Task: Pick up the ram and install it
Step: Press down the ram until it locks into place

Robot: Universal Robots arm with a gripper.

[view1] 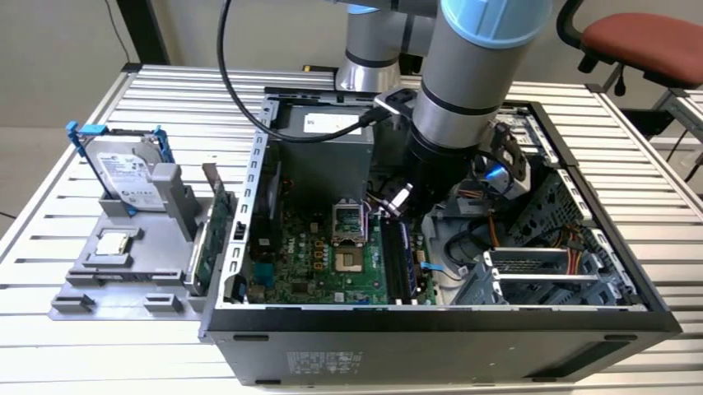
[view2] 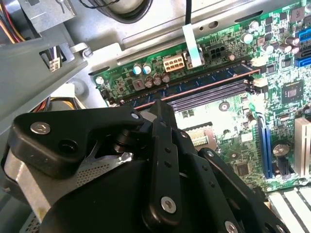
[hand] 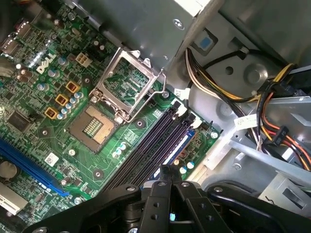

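The ram [view2: 209, 80] stands on edge in the outermost of the memory slots [hand: 141, 148], the one nearest the case wall, a dark bluish strip running the slot's length with a thin coppery line showing along its lower edge in the second wrist view. I read that line as the contacts not fully buried, so the stick is probably resting in the slot and not yet locked home. The gripper [hand: 166, 171] sits over one part of the stick's upper edge, its fingers drawn together with hardly a gap, seemingly pinching the thin board. The main risk I see is uneven force. Because the grip is on one stretch of the stick and not its middle, a downward push could drive one end in while the other rides high, leaving the board tilted in the slot and straining the contacts or the slot's end latches. If the notch in the stick is not lined up with the slot's key, pressing harder could flex or crack the motherboard [hand: 53, 145]. A sideways drift of the arm could lever the board against the neighbouring empty slots. Beyond them, the open processor socket [hand: 95, 127] lies near, and a slipped stick could drop onto its exposed pins. The bundle of coloured cables [hand: 272, 121] beside the case wall is close enough to catch the wrist.
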